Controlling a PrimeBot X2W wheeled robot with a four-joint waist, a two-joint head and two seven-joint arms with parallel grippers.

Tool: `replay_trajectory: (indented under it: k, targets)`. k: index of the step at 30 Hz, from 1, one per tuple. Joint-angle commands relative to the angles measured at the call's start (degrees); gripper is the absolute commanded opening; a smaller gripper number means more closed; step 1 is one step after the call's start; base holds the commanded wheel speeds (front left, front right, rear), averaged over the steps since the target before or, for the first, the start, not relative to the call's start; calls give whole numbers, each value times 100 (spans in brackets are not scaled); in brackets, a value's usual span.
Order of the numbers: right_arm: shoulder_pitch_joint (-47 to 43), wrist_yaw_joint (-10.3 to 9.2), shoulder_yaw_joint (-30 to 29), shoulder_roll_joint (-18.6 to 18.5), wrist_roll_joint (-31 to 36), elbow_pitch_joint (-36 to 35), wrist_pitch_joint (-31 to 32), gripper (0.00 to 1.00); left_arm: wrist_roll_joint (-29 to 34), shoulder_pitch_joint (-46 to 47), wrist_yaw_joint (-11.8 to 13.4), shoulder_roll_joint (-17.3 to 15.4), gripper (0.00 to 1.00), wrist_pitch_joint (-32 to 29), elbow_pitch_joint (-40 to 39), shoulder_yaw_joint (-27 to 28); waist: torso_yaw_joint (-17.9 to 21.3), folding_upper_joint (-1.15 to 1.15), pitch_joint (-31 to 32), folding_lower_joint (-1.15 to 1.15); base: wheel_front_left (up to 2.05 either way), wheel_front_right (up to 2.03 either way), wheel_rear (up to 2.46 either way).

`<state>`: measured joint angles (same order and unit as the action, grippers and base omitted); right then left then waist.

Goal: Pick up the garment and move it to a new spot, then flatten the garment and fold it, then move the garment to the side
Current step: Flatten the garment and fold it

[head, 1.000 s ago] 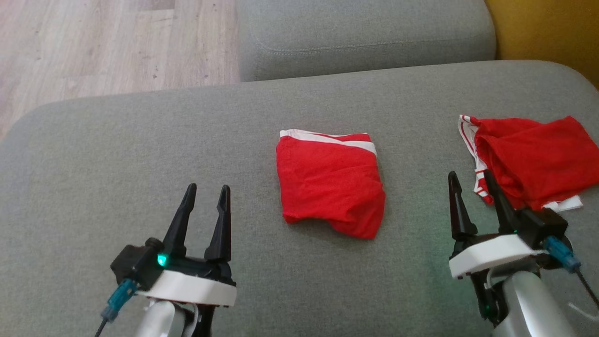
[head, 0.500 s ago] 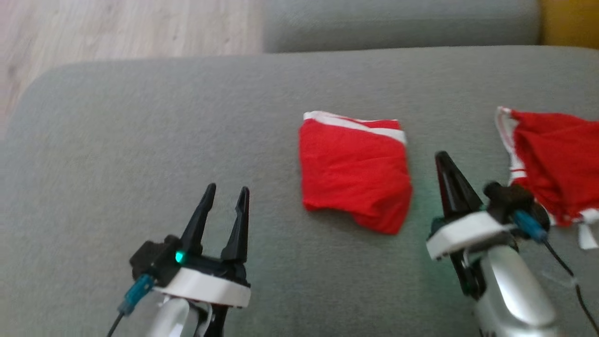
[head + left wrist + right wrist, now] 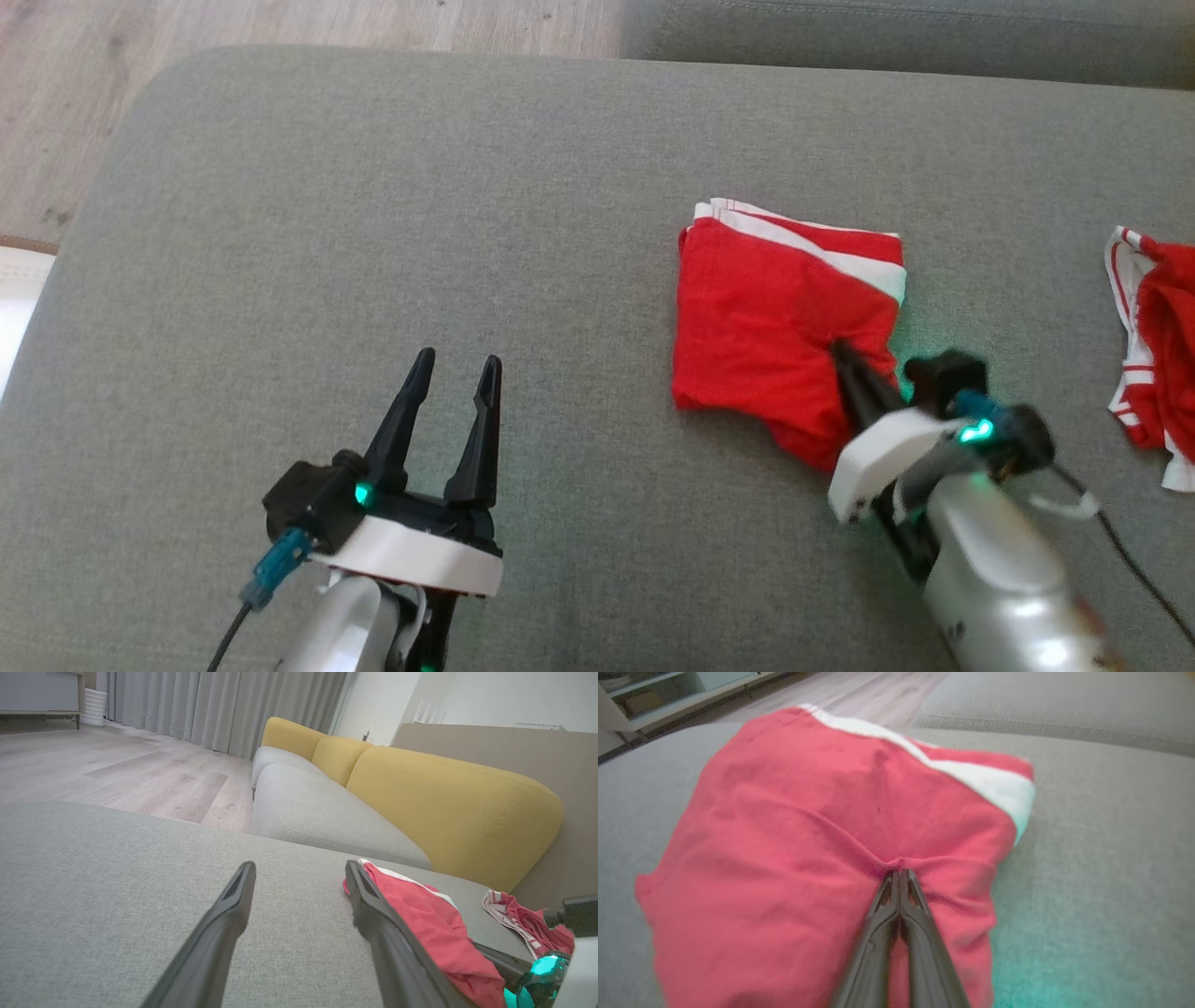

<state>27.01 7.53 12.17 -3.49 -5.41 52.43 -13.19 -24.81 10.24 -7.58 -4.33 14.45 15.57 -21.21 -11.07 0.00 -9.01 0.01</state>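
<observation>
Two grippers sit nearest the camera. The left gripper (image 3: 458, 359) hovers over bare seat cushion (image 3: 373, 187), fingers spread wide with nothing between them. The right gripper (image 3: 837, 347) has its fingers pressed together on the near right part of the folded garment (image 3: 766, 308). In the right wrist view the cloth puckers toward the tips, so it looks to be pressing down on the fabric. That red garment with a white band lies mid-cushion, already squared into a packet. I judge the last step is still to come: shifting it to the side. The next move calls for a lift or low drag that keeps the layers together, since a one-point pinch may let the packet fall open. Further right a second garment (image 3: 1153, 345) lies crumpled, well apart; beyond the cushion, wooden floor (image 3: 280, 19)
</observation>
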Motion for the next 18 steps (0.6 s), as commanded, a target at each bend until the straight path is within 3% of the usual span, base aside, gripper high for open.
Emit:
replay_trajectory:
  k: [1,8,14,18]
  targets:
    - [219,-4,68,60,4,-123,-83,0,-43,229,9,-21,100,55,-162,157,-1,0,4,-1,0,0,0]
    - [724,-4,-480,60,184,-216,-176,0,-57,292,9,34,100,55,-180,43,-127,0,-84,-1,0,0,0]
    - [980,-4,-819,42,675,661,-151,0,-80,340,9,57,100,55,-161,-26,-261,0,-212,-1,0,0,0]
    - [1186,-4,-869,53,696,743,-173,0,-93,365,9,57,100,55,-149,36,-324,0,-206,-1,0,0,0]
